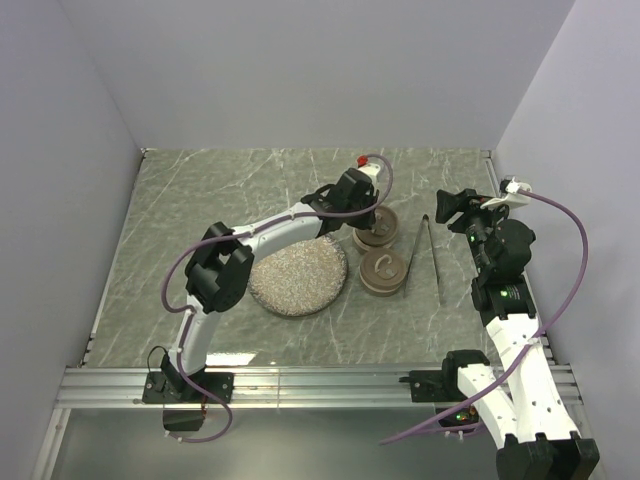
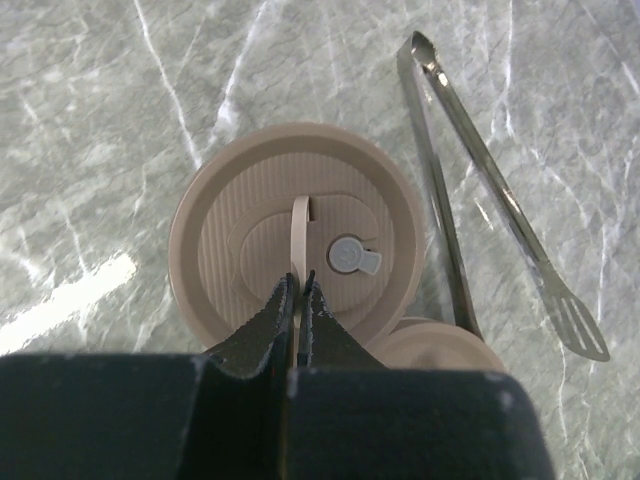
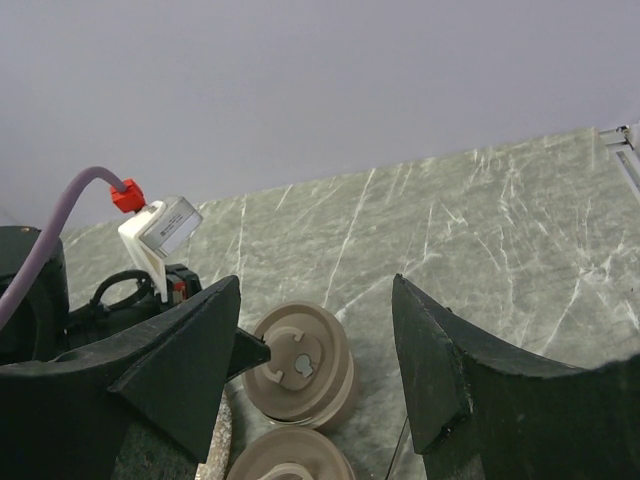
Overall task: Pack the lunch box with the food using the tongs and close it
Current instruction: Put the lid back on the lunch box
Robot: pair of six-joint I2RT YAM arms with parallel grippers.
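Observation:
Two round tan lunch box tins stand side by side with their lids on, the far one and the near one. My left gripper hangs over the far tin, shut on the thin upright handle of its lid. The dark metal tongs lie flat on the table just right of the tins, long arms untouched. My right gripper hovers open to the right of the tongs, nothing between its fingers. No food shows in any view.
A big speckled grey plate lies left of the tins, under the left arm's forearm. The marble tabletop is walled at the back and sides. The near tin's lid sits right beside the gripped one.

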